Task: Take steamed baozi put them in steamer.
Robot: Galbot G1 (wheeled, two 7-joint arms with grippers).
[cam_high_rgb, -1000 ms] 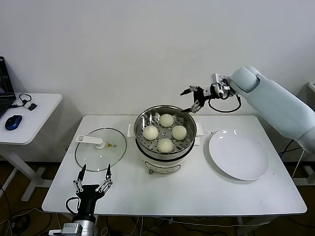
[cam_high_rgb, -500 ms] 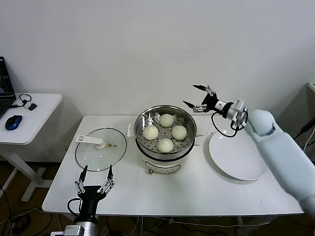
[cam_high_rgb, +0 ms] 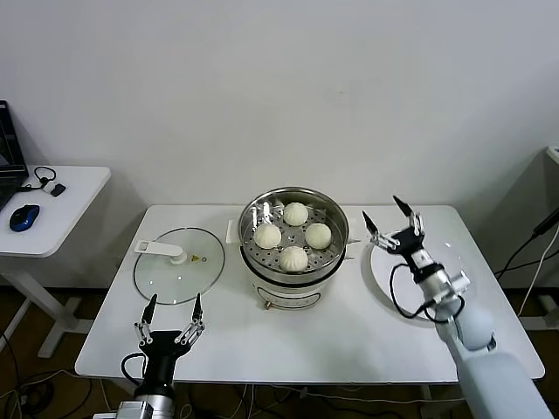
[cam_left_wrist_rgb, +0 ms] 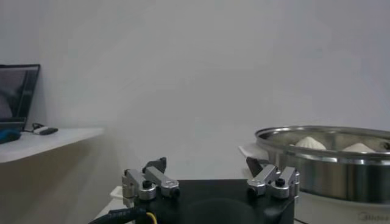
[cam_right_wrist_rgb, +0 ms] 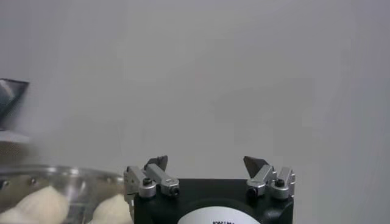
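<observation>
Your right gripper stands with its fingers spread wide and nothing between them, raised above the near-left part of the white plate, just to the right of the steamer. Its fingertips point up and away from you, and the arm behind it runs down toward the lower right corner of your head view. In the right wrist view you see the same two fingers parted, with only blank wall between them and the steel rim and two pale buns off to one side.

Your left gripper is parked at the near edge of the white table, in front of the glass lid. Its fingers are open too and hold nothing.

You can count four steamed baozi in the steamer, all sitting on the perforated bottom: one at the back, one on the left, one on the right and one at the front. They sit close together in a diamond. The steamer rests on the white pot body in the middle of the table.

The glass lid lies flat on the table to the left of the steamer, its white handle toward the left edge. On the small side table at far left you see a blue mouse.
</observation>
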